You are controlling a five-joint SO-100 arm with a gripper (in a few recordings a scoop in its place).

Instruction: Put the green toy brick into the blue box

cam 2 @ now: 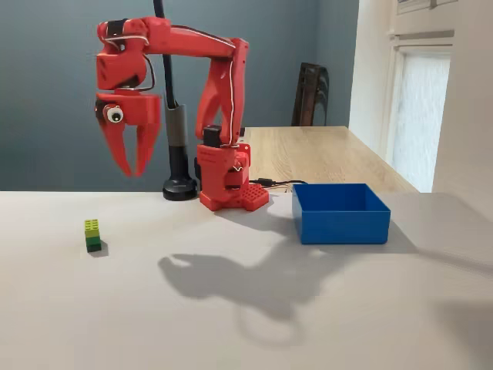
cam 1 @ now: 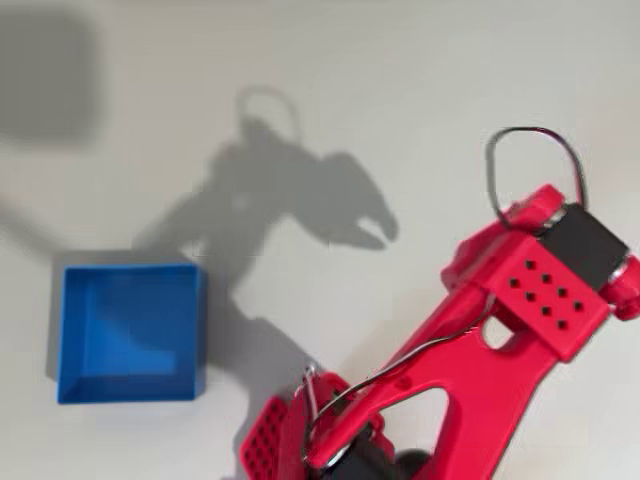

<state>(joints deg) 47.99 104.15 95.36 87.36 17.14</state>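
pincer (cam 2: pixel 129 168): jaws shut, empty, raised high above worktop (cam 2: pixel 231 324)
green toy brick (cam 2: pixel 92 234): upright on worktop, 7 o'clock of pincer, well below
blue box (cam 2: pixel 340 213): far side, 3 o'clock

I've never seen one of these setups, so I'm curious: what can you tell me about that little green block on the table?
The green toy brick is a tiny studded plastic piece, lime green on top with a darker green layer beneath, much smaller than the blue box. It stands upright on the pale table, casting a small shadow. Nothing touches it: the red arm's tool hangs in the air above and to its right in the fixed view, and the box sits far across the table.
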